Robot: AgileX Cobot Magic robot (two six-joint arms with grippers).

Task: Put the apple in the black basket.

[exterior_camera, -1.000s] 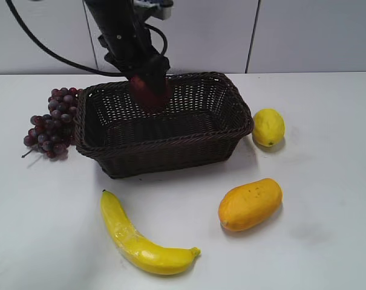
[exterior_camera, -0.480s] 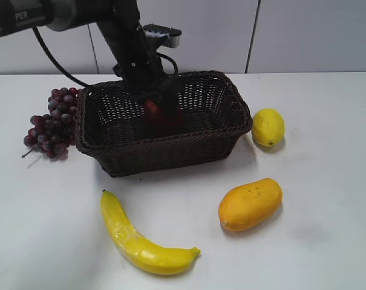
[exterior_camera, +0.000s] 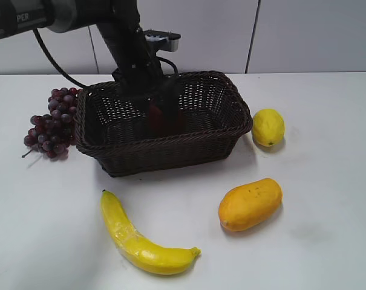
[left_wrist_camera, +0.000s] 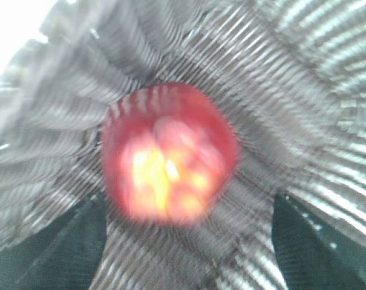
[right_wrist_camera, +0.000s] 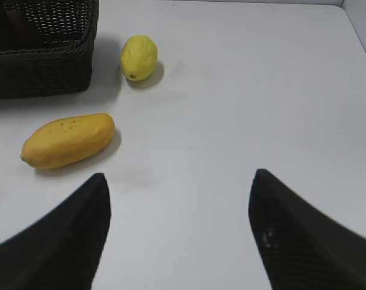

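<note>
Left gripper (exterior_camera: 161, 115): reaches down inside the black basket (exterior_camera: 170, 148); in the left wrist view both dark fingers (left_wrist_camera: 62, 254) stand spread at the lower corners, wider than the apple (left_wrist_camera: 169, 154) and not touching it, so the jaws are apart and grip nothing.
Apple: inside the basket on its woven floor, pale yellow patch facing the wrist camera; blurred there; in the exterior view its red shows low between the fingers.
Right gripper (right_wrist_camera: 179, 232): 2 dark fingers wide apart above bare white table (right_wrist_camera: 231, 90), holding nothing.
Basket: on the table, left of centre.
Grapes (exterior_camera: 49, 124): just beside the basket's left end.
Lemon (exterior_camera: 268, 127): just right of the basket.
Mango (exterior_camera: 250, 203): in front, right.
Banana (exterior_camera: 140, 238): in front, left.
</note>
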